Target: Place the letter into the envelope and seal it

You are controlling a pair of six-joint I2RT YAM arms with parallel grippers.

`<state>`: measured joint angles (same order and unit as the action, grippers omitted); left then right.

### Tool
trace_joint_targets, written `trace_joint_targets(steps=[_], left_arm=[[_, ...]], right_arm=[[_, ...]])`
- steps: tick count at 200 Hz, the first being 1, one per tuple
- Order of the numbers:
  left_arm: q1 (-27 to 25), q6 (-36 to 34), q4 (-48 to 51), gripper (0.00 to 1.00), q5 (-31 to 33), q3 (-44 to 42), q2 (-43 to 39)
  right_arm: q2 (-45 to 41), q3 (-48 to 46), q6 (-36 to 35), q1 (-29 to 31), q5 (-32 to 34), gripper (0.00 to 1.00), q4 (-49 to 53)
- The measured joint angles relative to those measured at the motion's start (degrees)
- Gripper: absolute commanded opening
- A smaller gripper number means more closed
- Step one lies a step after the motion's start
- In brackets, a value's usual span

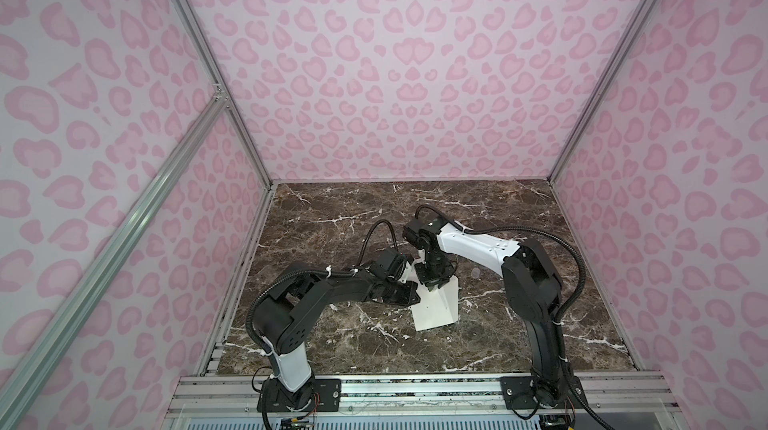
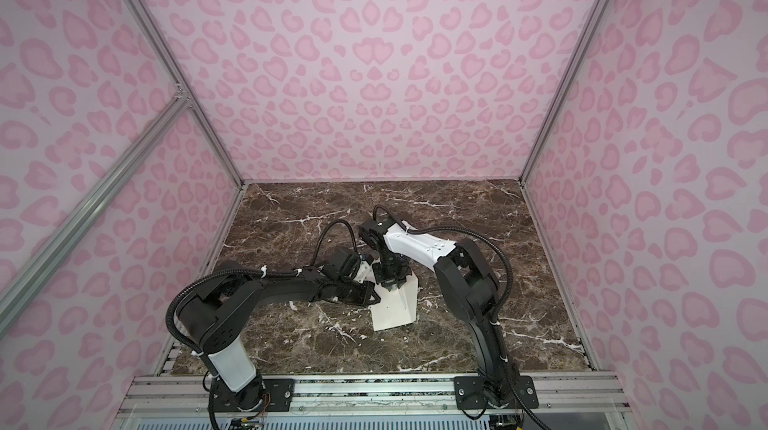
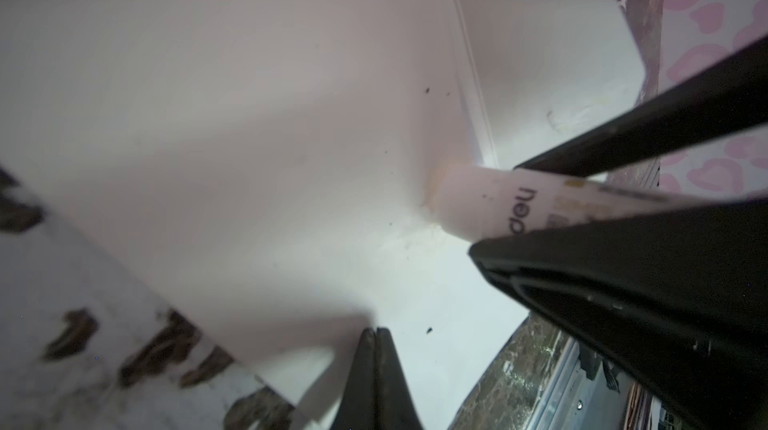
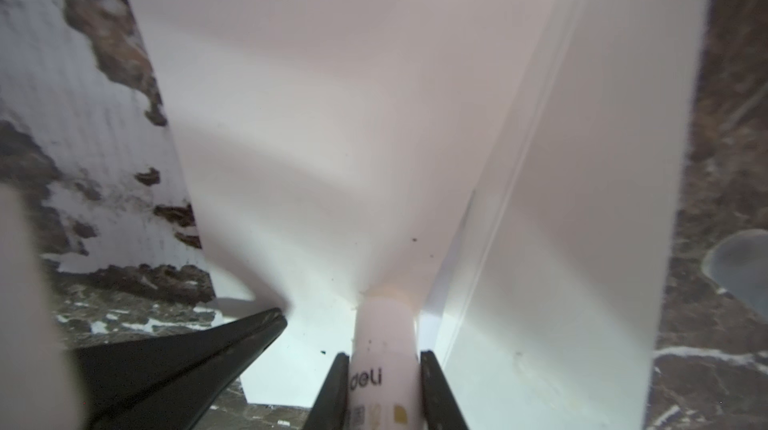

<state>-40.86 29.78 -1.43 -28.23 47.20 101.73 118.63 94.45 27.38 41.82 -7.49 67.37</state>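
Seeing the envelope (image 1: 436, 311) flat in the middle of the counter (image 1: 332, 220), flap open. Found the right gripper (image 4: 384, 355) with jaws grasping a white glue stick (image 4: 384, 336), tip pressed to the paper beside the flap crease. Found the left gripper (image 3: 375, 334) with jaws clenched tight at the envelope's edge, maybe pinching it, too blurry to swear.

**Tight at centre**

My left tool (image 3: 376, 330) and right tool (image 4: 384, 355) nearly touch over the envelope's (image 1: 436, 311) far left corner, the glue stick (image 3: 478, 203) planted on the paper. A clear cap (image 1: 476, 273) lies right of it. The bench's (image 1: 332, 216) far half lies open.
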Motion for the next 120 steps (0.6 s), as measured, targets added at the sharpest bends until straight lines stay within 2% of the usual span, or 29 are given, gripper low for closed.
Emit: trace_joint_targets(steps=[74, 120], left_arm=[[0.3, -0.3, 4.0, 0.04, 1.9, 0.9, -1.4], [0.4, -0.3, 8.4, 0.19, 2.4, 5.0, -7.5]], right_arm=[[-11.2, -5.0, -0.7, -3.1, -2.7, 0.0, -2.0], [-23.2, -13.5, -1.4, -4.9, -5.5, 0.0, -9.8]])
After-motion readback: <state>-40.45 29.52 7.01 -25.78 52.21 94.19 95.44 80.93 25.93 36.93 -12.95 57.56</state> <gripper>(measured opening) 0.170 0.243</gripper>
